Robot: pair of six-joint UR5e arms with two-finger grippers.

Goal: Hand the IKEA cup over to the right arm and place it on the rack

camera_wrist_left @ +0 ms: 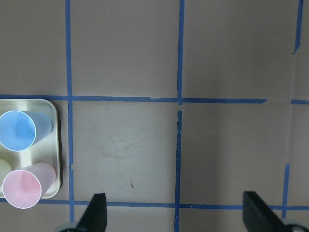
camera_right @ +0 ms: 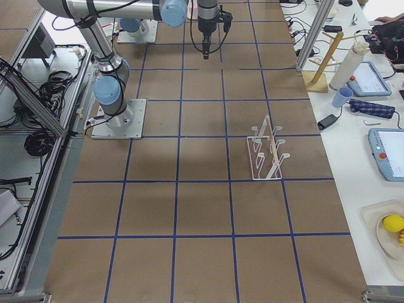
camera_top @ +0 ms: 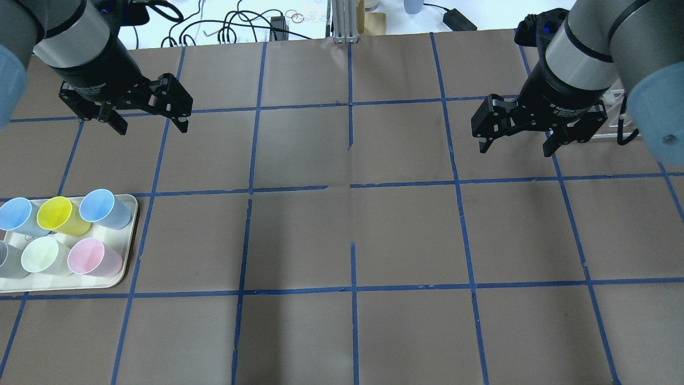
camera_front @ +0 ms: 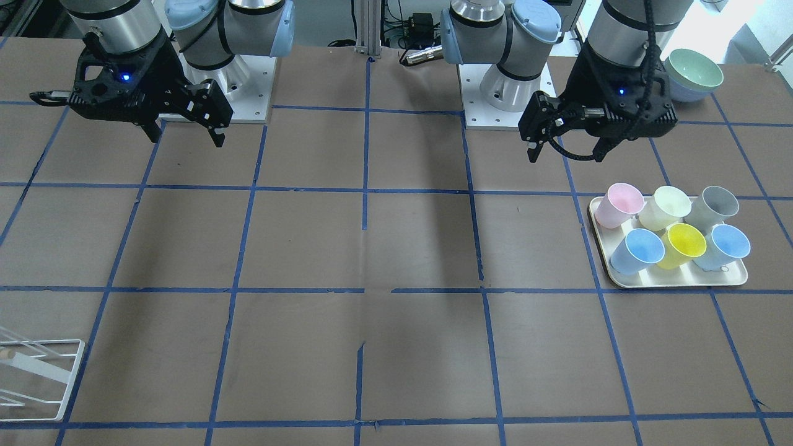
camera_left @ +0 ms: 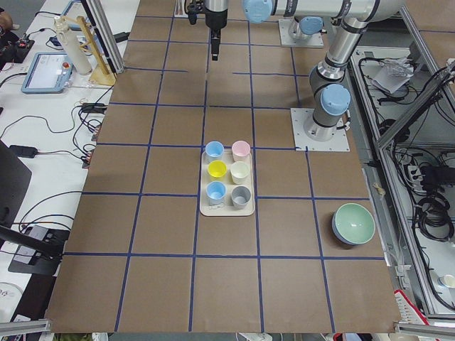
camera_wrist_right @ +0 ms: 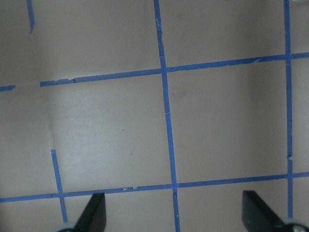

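Pale-blue cup (camera_top: pixel 101 206) is set upright on the tray (camera_top: pixel 130 235), near-left of the left gripper (camera_top: pixel 152 128). The right gripper (camera_top: pixel 515 151) is seen well apart from it. Both are held spread and empty.

The rack (camera_front: pixel 37 370) was cut off by the front-facing view's left edge, and overhead the right arm (camera_top: pixel 577 59) hid all but a few of its rods. The overhead view's left edge cropped the grey cup (camera_top: pixel 5 262) and the tray (camera_top: pixel 64 283). In their wrist views the left gripper (camera_wrist_left: pixel 175 212) and right gripper (camera_wrist_right: pixel 175 212) showed only finger ends, the rest lost below the frame
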